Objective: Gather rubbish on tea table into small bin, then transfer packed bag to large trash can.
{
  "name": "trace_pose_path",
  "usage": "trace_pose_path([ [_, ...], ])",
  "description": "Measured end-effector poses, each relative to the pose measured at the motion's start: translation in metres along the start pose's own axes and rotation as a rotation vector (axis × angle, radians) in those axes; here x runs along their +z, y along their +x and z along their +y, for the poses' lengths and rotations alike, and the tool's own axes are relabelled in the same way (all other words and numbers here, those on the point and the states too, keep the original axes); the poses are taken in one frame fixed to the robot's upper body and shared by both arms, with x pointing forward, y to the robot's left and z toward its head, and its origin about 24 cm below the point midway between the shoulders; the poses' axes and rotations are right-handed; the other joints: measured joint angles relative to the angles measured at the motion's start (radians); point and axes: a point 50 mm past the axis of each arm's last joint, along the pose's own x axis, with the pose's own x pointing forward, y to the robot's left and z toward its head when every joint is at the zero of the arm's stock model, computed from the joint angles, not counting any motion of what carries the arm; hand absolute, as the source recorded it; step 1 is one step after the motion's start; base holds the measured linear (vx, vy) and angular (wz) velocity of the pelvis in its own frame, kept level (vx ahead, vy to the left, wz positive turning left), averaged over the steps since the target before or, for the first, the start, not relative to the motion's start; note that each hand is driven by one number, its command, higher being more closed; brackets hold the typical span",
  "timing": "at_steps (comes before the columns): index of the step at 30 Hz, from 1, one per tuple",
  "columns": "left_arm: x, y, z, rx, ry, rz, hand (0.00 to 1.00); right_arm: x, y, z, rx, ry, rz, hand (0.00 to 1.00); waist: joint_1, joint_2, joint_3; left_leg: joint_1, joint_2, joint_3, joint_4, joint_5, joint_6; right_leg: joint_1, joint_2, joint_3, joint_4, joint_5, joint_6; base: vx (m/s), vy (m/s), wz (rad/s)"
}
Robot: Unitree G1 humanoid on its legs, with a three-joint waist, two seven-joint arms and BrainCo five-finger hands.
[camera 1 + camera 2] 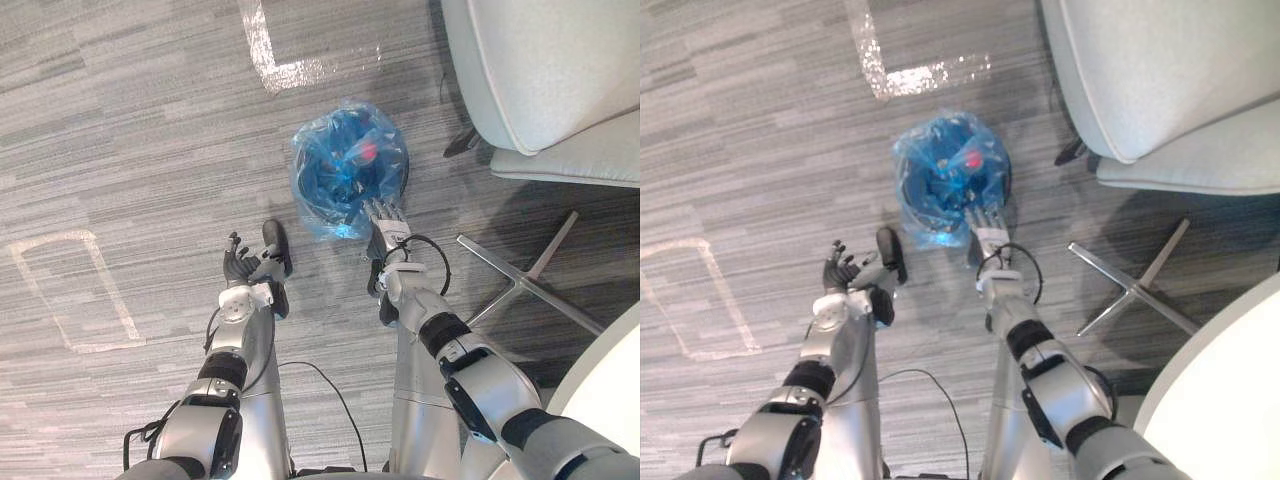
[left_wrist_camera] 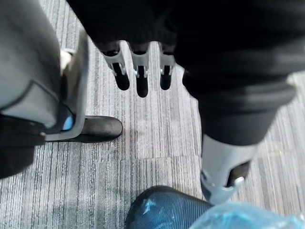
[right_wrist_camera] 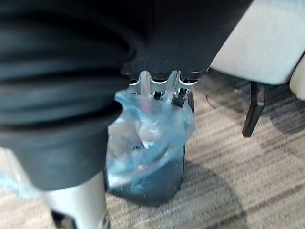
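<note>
A small dark bin (image 1: 398, 185) lined with a blue plastic bag (image 1: 335, 170) stands on the grey carpet in front of me, with something red among the rubbish inside. My right hand (image 1: 386, 214) rests on the bag's near edge. In the right wrist view the blue bag (image 3: 143, 138) bunches up into the open fingers (image 3: 164, 88) above the bin (image 3: 152, 183). My left hand (image 1: 240, 265) hangs over bare carpet to the left of the bin, relaxed and holding nothing; its fingers (image 2: 142, 76) point down at the floor, with the bin's rim (image 2: 162, 210) nearby.
A pale armchair (image 1: 550, 80) stands close on the right of the bin, its dark leg (image 3: 252, 112) near the bag. A metal chair base (image 1: 520, 280) spreads over the floor at the right, by a white table edge (image 1: 615, 400). Tape marks (image 1: 70, 290) lie on the carpet.
</note>
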Motion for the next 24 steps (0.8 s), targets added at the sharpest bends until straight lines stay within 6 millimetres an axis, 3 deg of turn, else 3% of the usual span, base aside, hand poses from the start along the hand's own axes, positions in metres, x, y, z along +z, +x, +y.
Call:
trace_pose_path([
  [14, 0.003, 0.001, -0.004, 0.005, -0.049, 0.000, 0.00, 0.003, 0.005, -0.006, -0.002, -0.002, -0.008, 1.00, 0.002, 0.000, 0.000, -0.016, -0.014, -0.014, 0.016, -0.002, 0.003, 0.000, -0.015, -0.011, 0.004, -0.007, 0.002, 0.00, 0.003, 0.03],
  [20, 0.003, 0.001, -0.004, 0.006, -0.046, 0.007, 0.00, 0.015, 0.006, -0.019, -0.076, 0.080, -0.054, 1.00, 0.001, 0.000, 0.000, -0.010, -0.007, -0.015, 0.038, -0.003, 0.005, 0.007, -0.012, -0.010, 0.016, -0.006, 0.002, -0.01, 0.001, -0.03],
  [24, -0.008, -0.003, -0.001, 0.009, -0.034, 0.054, 0.00, 0.023, -0.002, -0.020, -0.114, 0.161, -0.088, 1.00, 0.001, -0.001, -0.001, 0.039, 0.007, -0.017, 0.041, -0.007, 0.008, 0.065, -0.003, -0.018, 0.003, -0.002, -0.003, -0.03, 0.000, -0.10],
])
